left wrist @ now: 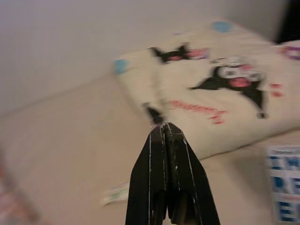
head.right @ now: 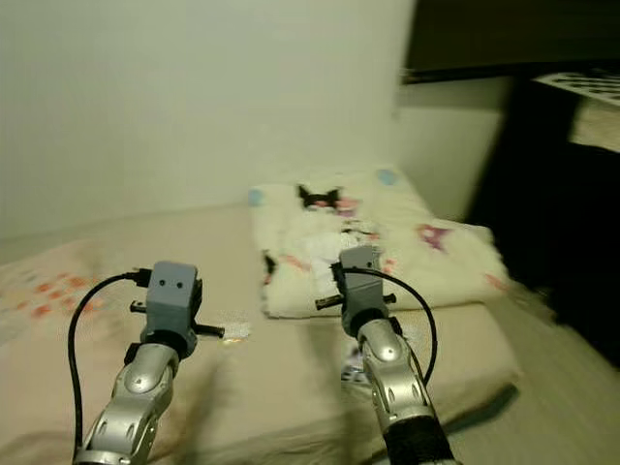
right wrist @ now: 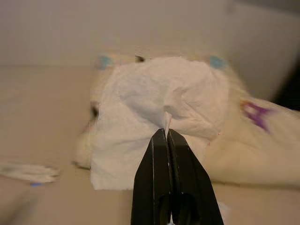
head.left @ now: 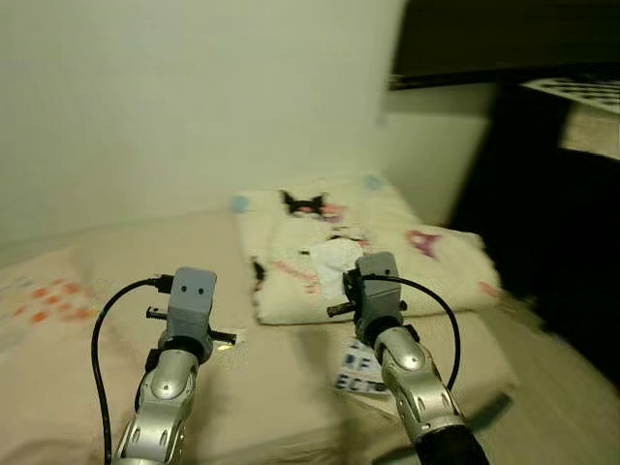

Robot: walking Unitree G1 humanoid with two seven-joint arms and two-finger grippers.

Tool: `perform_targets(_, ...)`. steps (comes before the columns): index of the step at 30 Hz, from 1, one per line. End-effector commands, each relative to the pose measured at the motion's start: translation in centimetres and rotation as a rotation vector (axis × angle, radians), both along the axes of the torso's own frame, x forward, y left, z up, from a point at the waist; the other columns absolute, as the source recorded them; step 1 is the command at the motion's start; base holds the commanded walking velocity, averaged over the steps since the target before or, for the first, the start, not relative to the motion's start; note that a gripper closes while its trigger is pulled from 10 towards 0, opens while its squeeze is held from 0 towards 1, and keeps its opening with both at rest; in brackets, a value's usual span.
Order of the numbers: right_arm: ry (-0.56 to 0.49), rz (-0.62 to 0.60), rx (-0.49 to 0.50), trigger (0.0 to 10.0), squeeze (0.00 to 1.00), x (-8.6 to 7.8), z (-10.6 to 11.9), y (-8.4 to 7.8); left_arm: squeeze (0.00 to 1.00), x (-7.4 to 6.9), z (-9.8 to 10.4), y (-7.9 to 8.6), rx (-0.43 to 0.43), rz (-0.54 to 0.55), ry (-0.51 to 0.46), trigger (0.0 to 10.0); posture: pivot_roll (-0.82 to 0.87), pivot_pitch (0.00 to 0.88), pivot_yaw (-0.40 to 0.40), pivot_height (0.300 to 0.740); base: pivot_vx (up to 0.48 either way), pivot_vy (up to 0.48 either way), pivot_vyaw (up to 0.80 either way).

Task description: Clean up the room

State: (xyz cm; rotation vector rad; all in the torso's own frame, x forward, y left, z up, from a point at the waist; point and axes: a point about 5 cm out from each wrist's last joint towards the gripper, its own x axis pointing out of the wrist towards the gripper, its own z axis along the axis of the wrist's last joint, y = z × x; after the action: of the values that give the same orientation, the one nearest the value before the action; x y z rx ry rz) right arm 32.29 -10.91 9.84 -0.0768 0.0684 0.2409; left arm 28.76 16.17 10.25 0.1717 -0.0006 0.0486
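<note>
A crumpled white tissue (right wrist: pixel 154 93) hangs from my right gripper (right wrist: pixel 166 132), whose fingers are shut on its lower fold. From the head camera the tissue (head.left: pixel 334 260) shows just beyond my right wrist, in front of a folded cream blanket (head.left: pixel 397 247) with cartoon prints that lies on the bed. My left gripper (left wrist: pixel 161 127) is shut with nothing in it, held above the beige sheet (head.left: pixel 87 378) near the blanket's corner. A small flat wrapper (head.left: pixel 230 341) lies on the sheet between my arms.
A blue-and-white printed packet (head.left: pixel 360 370) lies on the bed under my right arm. A plain wall (head.left: pixel 194 97) stands behind the bed. Dark furniture (head.left: pixel 562 194) rises on the right, past the bed's edge (head.left: pixel 484 383).
</note>
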Motion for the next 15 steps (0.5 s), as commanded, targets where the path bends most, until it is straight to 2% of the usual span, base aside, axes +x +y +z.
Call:
perform_targets(1, 0.03, 0.013, 0.009, 10.0, 0.0, -0.18, -0.56, 0.51, 0.0, -0.23, -0.11, 0.1, 0.01, 0.003, 0.009, 10.0, -0.01, 0.039, -0.008, 0.727, 0.0, 0.0, -0.8)
perform_targets(15, 0.032, 0.038, 0.002, 10.0, 0.0, -0.06, -0.52, 0.96, 0.0, -0.65, -0.25, 0.52, 0.018, 0.018, 0.01, 10.0, 0.0, 0.042, -0.025, 0.727, 0.0, 0.0, -0.8)
